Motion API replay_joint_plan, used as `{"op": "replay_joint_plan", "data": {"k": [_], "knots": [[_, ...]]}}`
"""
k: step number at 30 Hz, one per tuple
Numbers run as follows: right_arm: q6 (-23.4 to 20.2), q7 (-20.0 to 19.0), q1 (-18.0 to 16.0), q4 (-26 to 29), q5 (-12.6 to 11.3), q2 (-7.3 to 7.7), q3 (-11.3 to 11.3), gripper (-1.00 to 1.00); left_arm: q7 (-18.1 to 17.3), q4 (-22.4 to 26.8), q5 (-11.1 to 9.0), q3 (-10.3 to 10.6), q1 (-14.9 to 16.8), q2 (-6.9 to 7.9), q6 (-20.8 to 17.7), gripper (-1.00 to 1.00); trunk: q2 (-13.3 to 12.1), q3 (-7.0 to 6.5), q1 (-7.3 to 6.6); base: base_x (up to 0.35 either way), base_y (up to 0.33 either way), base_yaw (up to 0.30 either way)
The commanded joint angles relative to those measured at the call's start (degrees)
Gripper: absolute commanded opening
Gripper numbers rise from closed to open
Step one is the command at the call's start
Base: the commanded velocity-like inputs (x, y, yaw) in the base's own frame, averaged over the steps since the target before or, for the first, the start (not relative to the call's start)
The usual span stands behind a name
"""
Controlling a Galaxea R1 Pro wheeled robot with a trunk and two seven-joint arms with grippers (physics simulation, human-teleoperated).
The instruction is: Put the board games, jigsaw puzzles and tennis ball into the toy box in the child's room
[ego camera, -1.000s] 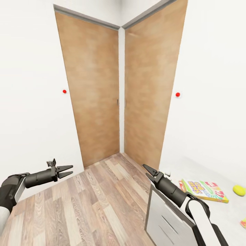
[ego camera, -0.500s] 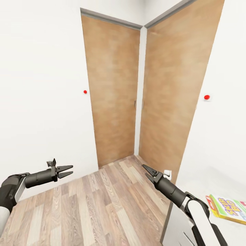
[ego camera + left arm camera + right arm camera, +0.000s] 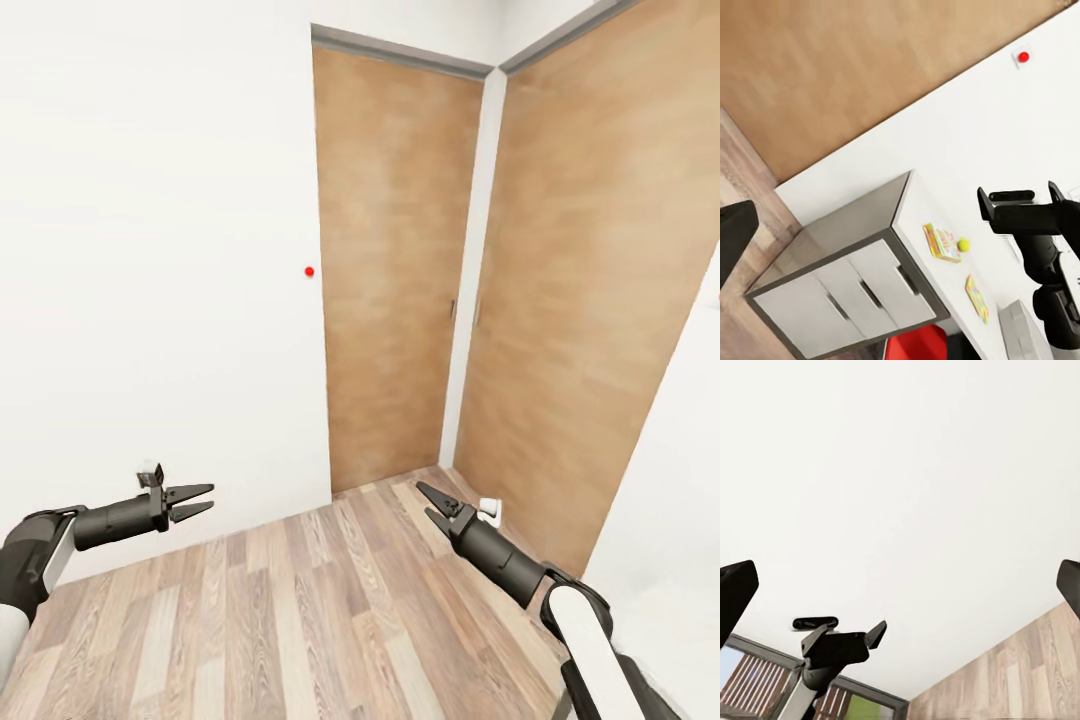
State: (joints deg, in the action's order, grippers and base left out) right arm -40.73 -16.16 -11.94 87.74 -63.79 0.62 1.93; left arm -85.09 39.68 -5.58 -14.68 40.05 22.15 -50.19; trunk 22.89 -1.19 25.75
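Observation:
Both arms are held out over the wood floor. My left gripper (image 3: 211, 496) is open and holds nothing, and my right gripper (image 3: 424, 497) is open and empty too. In the left wrist view the white table (image 3: 945, 195) carries a cartoon-printed board game (image 3: 940, 242), with the yellow tennis ball (image 3: 963, 244) right beside it. A jigsaw puzzle (image 3: 977, 297) lies further along. The light grey toy box (image 3: 1020, 334) shows partly behind my right arm. The bed is out of view.
Two wooden doors (image 3: 400, 270) meet in the corner ahead, and a white wall (image 3: 150, 250) with a red button (image 3: 309, 271) stands at the left. A grey drawer unit (image 3: 847, 285) sits under the table's end, with something red (image 3: 916, 345) beside it. Plank floor (image 3: 300, 620) lies between the arms.
The head view has swung left, so the doors and buttons slid right and the table with its board game and ball left that view. Both arms keep the same pose.

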Motion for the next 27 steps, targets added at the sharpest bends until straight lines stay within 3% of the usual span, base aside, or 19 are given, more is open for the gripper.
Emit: {"op": "replay_joint_plan", "data": {"k": [1, 10, 20, 27], "knots": [[-0.3, -0.1, 0.0, 0.0, 0.0, -0.01, 0.1, 1.0, -0.2, 0.0, 0.0, 0.0, 0.0, 0.0, -0.6, 1.0, 0.0, 0.0, 0.03, 0.152, 0.178, 0.267], [-0.3, 0.0, 0.0, 0.0, 0.0, -0.01, -0.3, 1.0, -0.2, 0.0, 0.0, 0.0, 0.0, 0.03, -0.6, 1.0, 0.0, -0.2, 0.03, 0.066, 0.19, 0.266], [-0.3, 0.1, 0.0, -0.3, 0.1, -0.01, -0.6, 1.0, -0.2, 0.0, 0.0, 0.0, 0.0, 0.01, -0.6, 1.0, 0.0, -0.42, 0.03, 0.003, 0.039, 0.262], [-0.3, 4.4, -0.3, -4.2, 2.1, -0.01, -0.6, 1.0, -0.1, 0.0, 0.0, 0.0, 0.0, 0.0, -0.5, 1.0, 0.0, -0.58, 0.03, 0.004, 0.002, 0.254]]}}
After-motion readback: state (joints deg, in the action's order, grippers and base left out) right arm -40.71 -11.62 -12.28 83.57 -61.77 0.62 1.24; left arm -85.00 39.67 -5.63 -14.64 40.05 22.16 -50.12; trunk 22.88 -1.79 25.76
